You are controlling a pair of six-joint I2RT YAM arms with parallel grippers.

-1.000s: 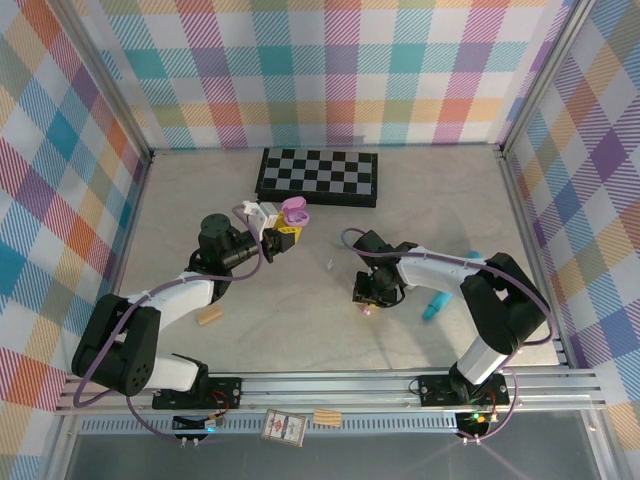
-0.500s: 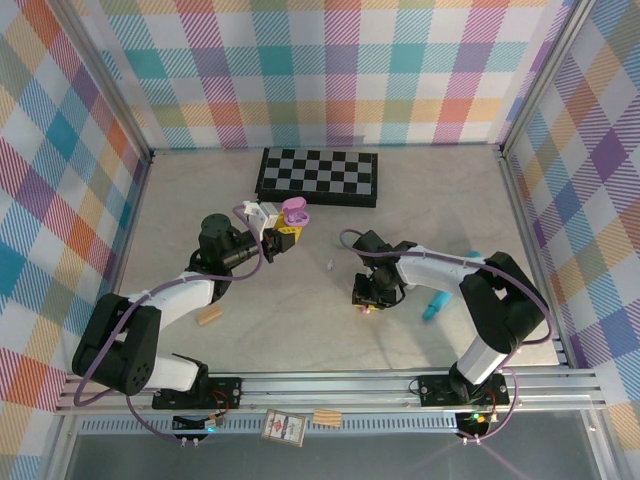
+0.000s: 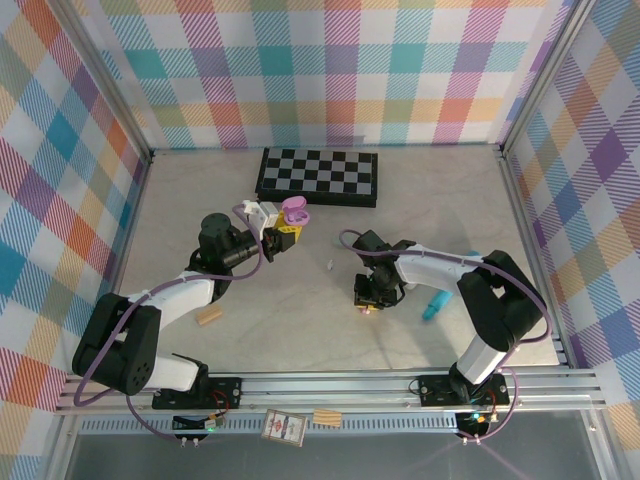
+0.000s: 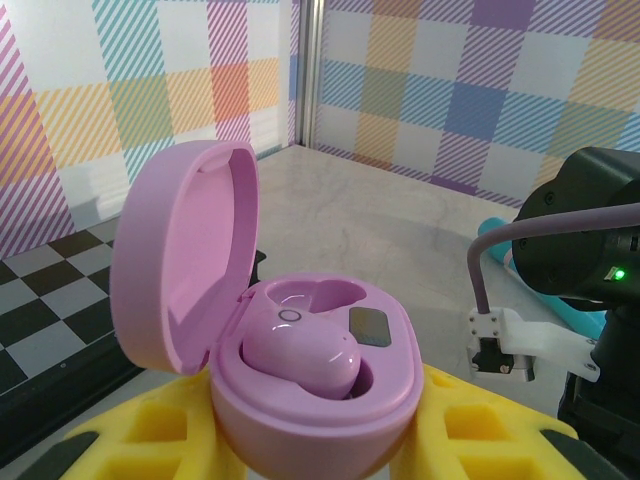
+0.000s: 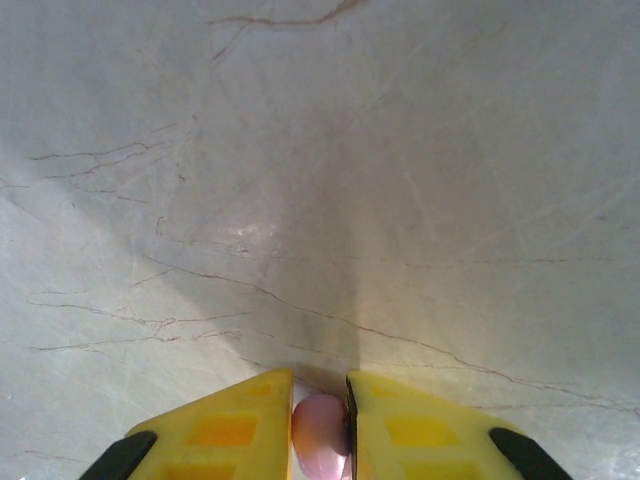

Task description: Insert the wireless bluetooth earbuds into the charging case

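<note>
Now pinching a pink earbud (image 5: 320,432) between the yellow fingers (image 5: 235,425) of the right gripper (image 5: 320,385), down at the marble table (image 5: 320,150), right of centre in the overhead view. Clamping the open pink charging case (image 4: 320,400) between the yellow fingers (image 4: 480,430) of the left gripper (image 3: 283,233), raised off the table near the chessboard (image 3: 318,175), lid (image 4: 185,260) tilting back to the left. Cradling a second pink earbud (image 4: 298,355) in one well of that case, glossy side up.

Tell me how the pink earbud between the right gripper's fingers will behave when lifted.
Probably slippery: the pink earbud looks smooth and rounded, so it may squirt from the right gripper. Likely very light; tiny beside the fingers.
</note>
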